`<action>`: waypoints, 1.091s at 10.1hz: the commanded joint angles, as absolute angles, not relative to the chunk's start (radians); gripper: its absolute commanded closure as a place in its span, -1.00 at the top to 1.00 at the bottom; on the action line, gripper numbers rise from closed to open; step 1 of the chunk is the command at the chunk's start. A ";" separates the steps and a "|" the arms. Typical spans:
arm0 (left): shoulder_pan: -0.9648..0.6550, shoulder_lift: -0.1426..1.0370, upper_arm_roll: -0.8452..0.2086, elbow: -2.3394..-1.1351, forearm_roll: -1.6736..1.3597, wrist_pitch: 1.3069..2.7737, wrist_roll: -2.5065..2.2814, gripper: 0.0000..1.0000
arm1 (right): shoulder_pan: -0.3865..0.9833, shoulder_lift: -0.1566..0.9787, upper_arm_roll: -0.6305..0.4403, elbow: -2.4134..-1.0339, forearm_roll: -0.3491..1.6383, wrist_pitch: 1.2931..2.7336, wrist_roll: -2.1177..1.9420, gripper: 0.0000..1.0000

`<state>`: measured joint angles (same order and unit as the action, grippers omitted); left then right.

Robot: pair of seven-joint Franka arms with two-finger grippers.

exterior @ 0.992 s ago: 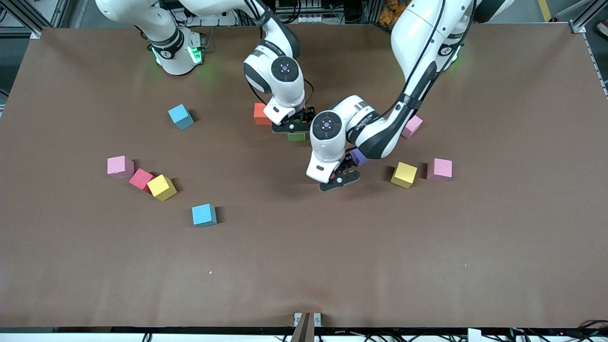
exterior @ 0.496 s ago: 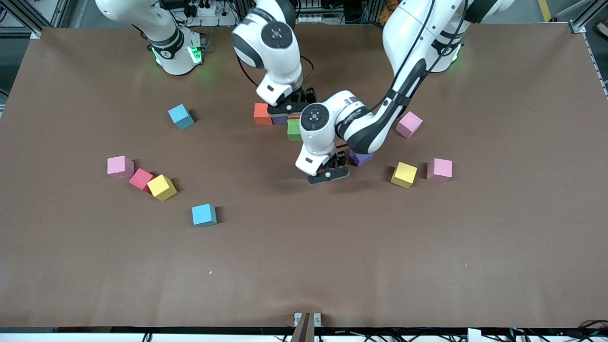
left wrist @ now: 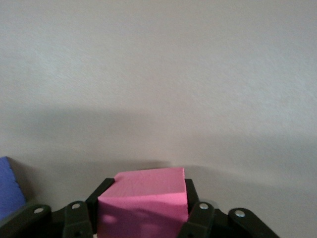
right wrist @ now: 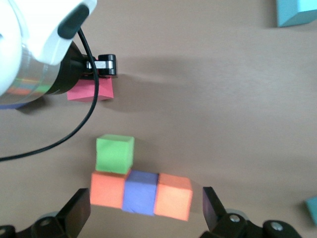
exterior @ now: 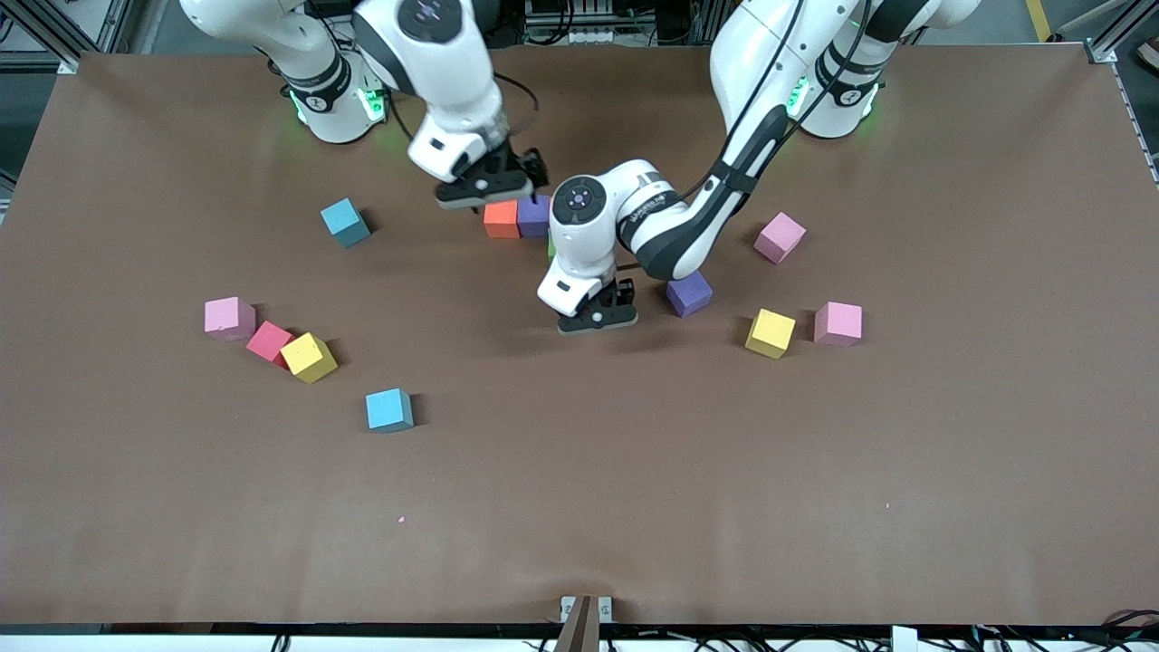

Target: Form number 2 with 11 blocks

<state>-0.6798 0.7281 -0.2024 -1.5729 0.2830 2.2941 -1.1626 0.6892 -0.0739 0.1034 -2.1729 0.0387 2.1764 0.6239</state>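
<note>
Brown matting covers the table [exterior: 905, 435], where a row of three blocks [right wrist: 141, 194], orange, purple, orange, lies near the robots' bases with a green block [right wrist: 115, 153] touching it on the side nearer the front camera. Just above the table by these, the left gripper [exterior: 596, 319] is clamped on a red-pink block [left wrist: 143, 206]. Over the row, the right gripper [exterior: 483, 188] hangs wide open, holding nothing. Other blocks lie scattered toward both ends.

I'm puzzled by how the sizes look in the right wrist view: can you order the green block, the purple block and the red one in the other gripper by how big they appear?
1. Green block.
2. Purple block, nearly alike.
3. Red block, smallest, partly hidden by the left gripper and farther off.
</note>
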 commanded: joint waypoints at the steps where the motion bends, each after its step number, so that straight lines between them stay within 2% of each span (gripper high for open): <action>1: -0.704 0.741 -0.193 -1.560 0.310 2.316 -1.183 -0.10 | 0.684 -0.172 0.074 -2.221 0.031 2.125 0.533 1.00; 3: -0.721 0.749 -0.190 -1.555 0.308 2.319 -1.183 -0.10 | 0.683 -0.238 -0.053 -2.217 0.032 2.044 0.404 1.00; 5: -0.732 0.750 -0.190 -1.557 0.316 2.319 -1.184 -0.10 | 0.669 -0.249 -0.200 -2.166 0.035 1.990 0.358 1.00; 7: -0.744 0.752 -0.190 -1.557 0.316 2.319 -1.183 -0.10 | 0.550 -0.220 -0.216 -2.084 0.035 1.974 0.338 1.00; 11: -0.779 0.779 -0.187 -1.554 0.316 2.321 -1.183 -0.09 | 0.416 -0.004 -0.212 -1.835 -0.009 1.965 0.203 1.00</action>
<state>-0.7568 0.7632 -0.1977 -1.5710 0.2853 2.3153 -1.1629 0.4479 -0.1332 -0.2288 -1.9799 0.0233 1.9901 0.2162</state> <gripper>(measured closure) 0.383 0.000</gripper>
